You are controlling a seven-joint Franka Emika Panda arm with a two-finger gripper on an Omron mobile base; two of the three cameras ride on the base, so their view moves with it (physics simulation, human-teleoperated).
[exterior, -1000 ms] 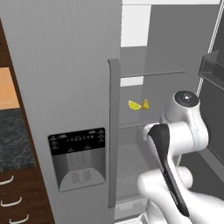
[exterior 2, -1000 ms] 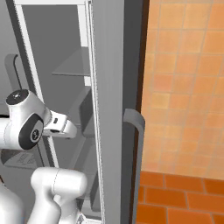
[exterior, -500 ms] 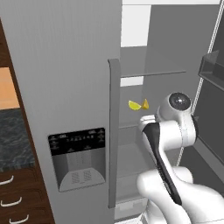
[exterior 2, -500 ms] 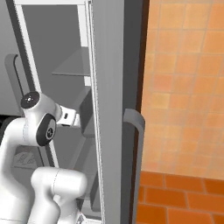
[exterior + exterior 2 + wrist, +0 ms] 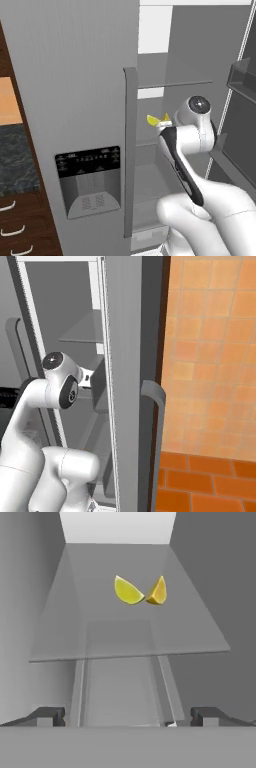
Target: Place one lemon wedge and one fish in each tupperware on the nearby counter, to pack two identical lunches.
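Note:
Two yellow lemon wedges lie side by side on a glass shelf inside the open fridge: the left wedge and the right wedge touch at their tips. They also show as a yellow spot just left of my wrist. My gripper is open, empty, and short of the shelf's front edge, pointing at the wedges. The black speckled counter is at the far left. The fish and the tupperware are out of view.
The shut fridge door with its tall handle and dispenser panel stands left of the arm. The open right door with bins flanks the arm. Brown drawers sit under the counter. An upper shelf hangs above.
The arm has reached further forward into the fridge, bringing the hand closer to the shelf with the lemon wedges. The jaws stayed open.

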